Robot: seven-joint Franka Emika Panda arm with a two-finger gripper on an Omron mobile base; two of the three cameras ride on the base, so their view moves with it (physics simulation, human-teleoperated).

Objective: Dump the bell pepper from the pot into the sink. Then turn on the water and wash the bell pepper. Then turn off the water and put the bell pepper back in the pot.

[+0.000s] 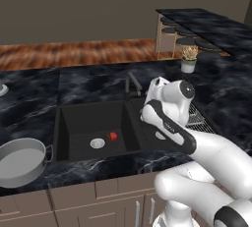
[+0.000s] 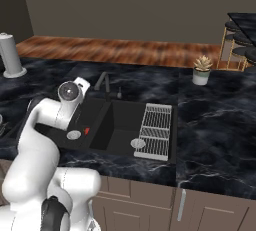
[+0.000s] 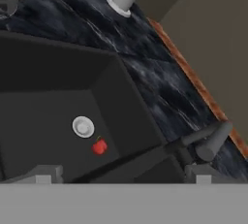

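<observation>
1. The bell pepper (image 1: 113, 136) lies on the floor of the sink's (image 1: 74, 115) left basin, just beside the round silver drain (image 1: 97, 143), on the side toward the divider between the basins.
2. In the hand view the pepper (image 3: 100, 146) sits close to the drain (image 3: 83, 126) but apart from it, with its stem up.
3. The pot (image 1: 19, 162) stands upright on the dark marble counter (image 1: 93, 81) at the sink's front left corner, its pale inside showing, one small handle turned toward the sink.
4. The faucet (image 1: 133, 84) rises from the counter at the back edge of the sink, over the divider.
5. The gripper (image 3: 121, 177) hangs above the sink near the faucet with its fingers spread wide and nothing between them; the arm hides it in both base views, so its exact height is hard to judge.
6. A ribbed drying rack (image 2: 157, 130) lies over the right basin.
7. A small potted plant (image 2: 202, 69) stands on the counter behind the sink's back right corner.
</observation>
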